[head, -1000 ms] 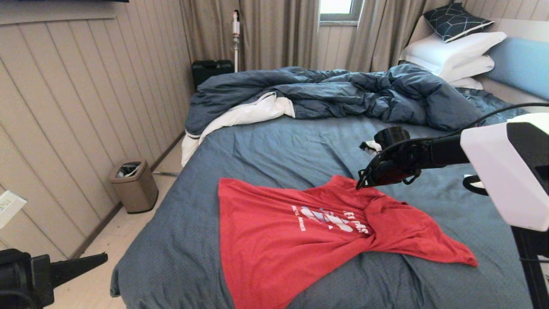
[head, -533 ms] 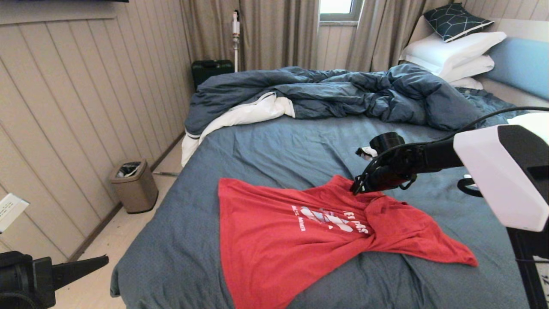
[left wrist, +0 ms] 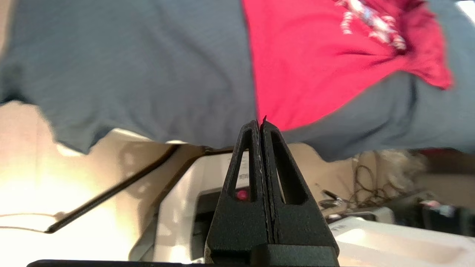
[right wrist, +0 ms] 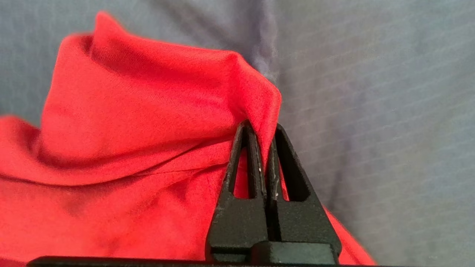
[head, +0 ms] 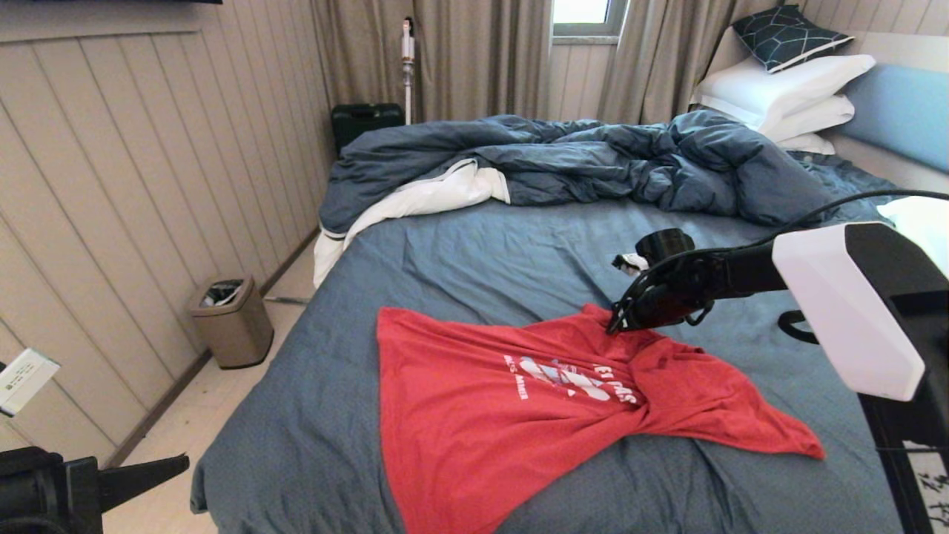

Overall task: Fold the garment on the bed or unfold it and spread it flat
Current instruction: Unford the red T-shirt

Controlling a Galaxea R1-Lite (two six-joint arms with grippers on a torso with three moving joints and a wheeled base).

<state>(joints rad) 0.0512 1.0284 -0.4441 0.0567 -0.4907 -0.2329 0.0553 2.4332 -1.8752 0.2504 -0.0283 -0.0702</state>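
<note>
Blue-grey sheeting covers the bed (head: 474,245), with a rumpled dark blue duvet (head: 578,159) heaped toward the white pillows (head: 786,85) at the far side. On the near half of the bed lies the garment (head: 504,400), a red T-shirt, spread only in part — its left portion lies fairly flat and hangs a little over the near edge, while the right side is twisted and bunched around the white chest print, trailing off to a point toward the right.

So the job looks barely begun: nothing is folded, nor is the shirt flat. The right gripper (head: 614,326) sits at the shirt's far edge, and the right wrist view shows its fingers (right wrist: 256,163) pinching a raised fold of red cloth between them. That grasp seems to be the only step made; pulling the bunched part out, smoothing the twist and squaring the rest are all left.

The left gripper (head: 174,466) waits low off the bed's near left corner — fingers (left wrist: 246,148) pressed together, holding nothing.
</note>
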